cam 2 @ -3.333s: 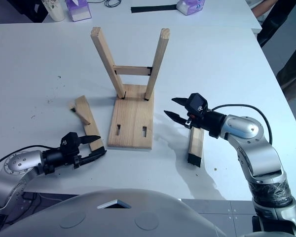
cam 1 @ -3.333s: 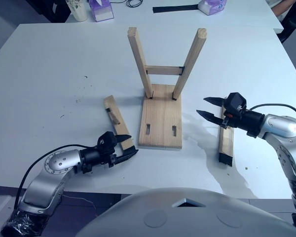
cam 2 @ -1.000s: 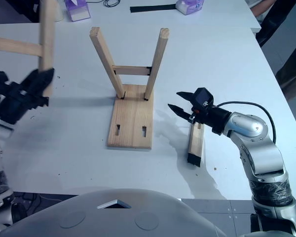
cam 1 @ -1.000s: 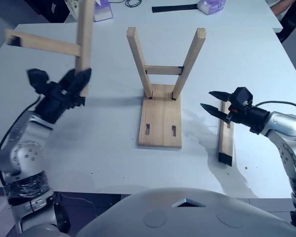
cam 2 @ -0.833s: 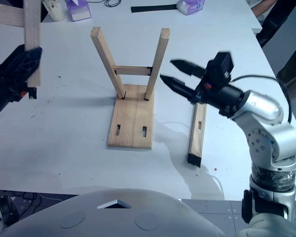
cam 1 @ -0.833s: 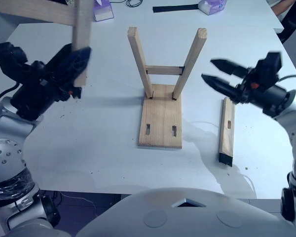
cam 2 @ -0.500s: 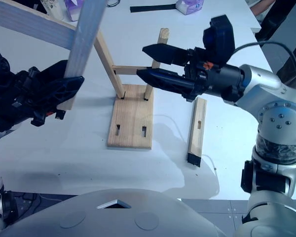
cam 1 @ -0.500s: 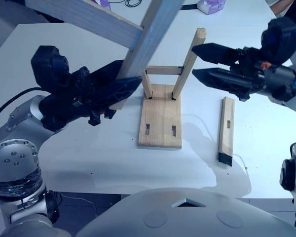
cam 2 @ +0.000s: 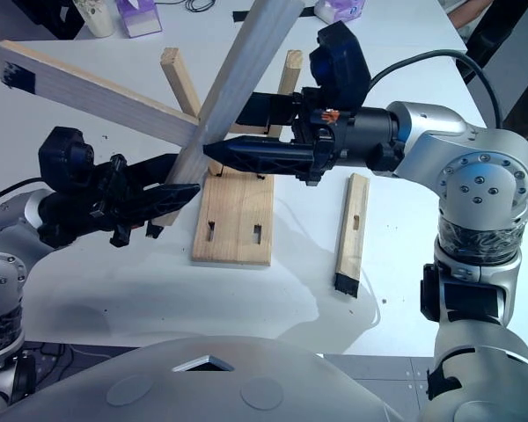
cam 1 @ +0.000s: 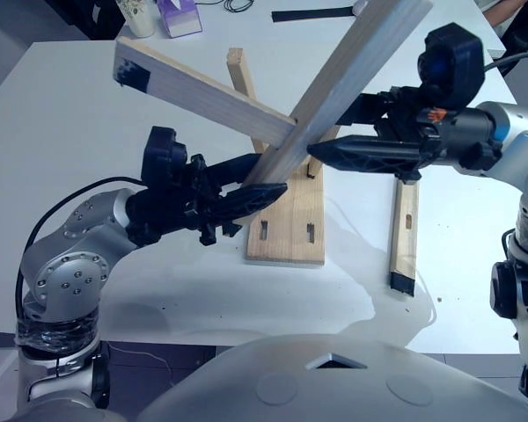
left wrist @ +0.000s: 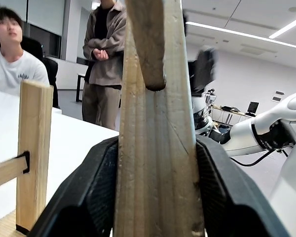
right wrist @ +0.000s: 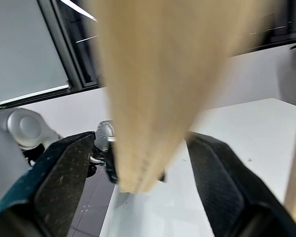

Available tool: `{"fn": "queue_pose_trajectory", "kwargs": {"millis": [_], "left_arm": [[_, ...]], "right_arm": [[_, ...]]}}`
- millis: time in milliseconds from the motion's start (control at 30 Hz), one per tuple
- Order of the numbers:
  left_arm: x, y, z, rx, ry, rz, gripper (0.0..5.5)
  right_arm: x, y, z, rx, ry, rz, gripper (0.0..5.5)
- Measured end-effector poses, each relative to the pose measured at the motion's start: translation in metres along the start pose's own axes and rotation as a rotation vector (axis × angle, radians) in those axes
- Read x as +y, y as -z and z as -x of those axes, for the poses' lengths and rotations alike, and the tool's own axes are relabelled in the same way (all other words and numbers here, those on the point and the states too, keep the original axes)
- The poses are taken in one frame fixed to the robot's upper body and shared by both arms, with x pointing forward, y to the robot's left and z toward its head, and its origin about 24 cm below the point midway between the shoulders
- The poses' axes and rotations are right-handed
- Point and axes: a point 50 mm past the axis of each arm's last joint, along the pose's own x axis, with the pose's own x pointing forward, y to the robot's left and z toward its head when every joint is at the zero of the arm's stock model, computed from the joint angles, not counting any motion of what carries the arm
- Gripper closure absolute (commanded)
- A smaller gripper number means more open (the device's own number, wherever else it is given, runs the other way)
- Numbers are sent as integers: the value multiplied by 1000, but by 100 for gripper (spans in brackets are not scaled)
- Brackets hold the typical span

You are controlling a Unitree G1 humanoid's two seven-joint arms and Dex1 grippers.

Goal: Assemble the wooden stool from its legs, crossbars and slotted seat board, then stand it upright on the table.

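Observation:
The seat board (cam 1: pixel 286 220) lies flat on the table with two upright legs (cam 2: pixel 172 75) and a crossbar (cam 2: pixel 238 126) standing at its far end. My left gripper (cam 1: pixel 268 174) is shut on the lower end of another leg (cam 1: pixel 352 66). That leg is held in the air, slanting up to the right, and its own crossbar (cam 1: pixel 194 88) sticks out to the upper left. My right gripper (cam 2: pixel 229 127) is open, with one finger on each side of that leg's middle; the right wrist view shows the leg (right wrist: pixel 148 84) between them. A loose leg (cam 1: pixel 403 229) lies on the table to the right of the board.
Tissue boxes (cam 1: pixel 179 16), a cup (cam 1: pixel 139 16) and a black strap (cam 1: pixel 312 14) lie along the far side of the white table (cam 1: pixel 88 114). The table's front edge runs close below the board.
My left gripper has carried the leg with its crossbar lower and to the right, over the seat board, tilting it more. My right gripper has moved left so its fingers straddle that leg.

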Motion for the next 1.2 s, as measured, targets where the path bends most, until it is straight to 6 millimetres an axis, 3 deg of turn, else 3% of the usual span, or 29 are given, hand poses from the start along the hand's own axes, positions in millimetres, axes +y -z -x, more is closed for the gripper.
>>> {"fn": "queue_pose_trajectory", "kwargs": {"millis": [467,733,1100,1200], "left_arm": [[2,2,1,20,4,-6,348],[2,3,1,31,17,-11,348],[2,4,1,44,27,-22,348],[3,6,2,66,17,-2,283]], "right_arm": [[-2,12,-12,103,-5,43,214],[-4,13,-11,113,0,51,335],[-4,14,-10,113,-13,47,338],[-4,16,-10,109,-10,43,347]]}}
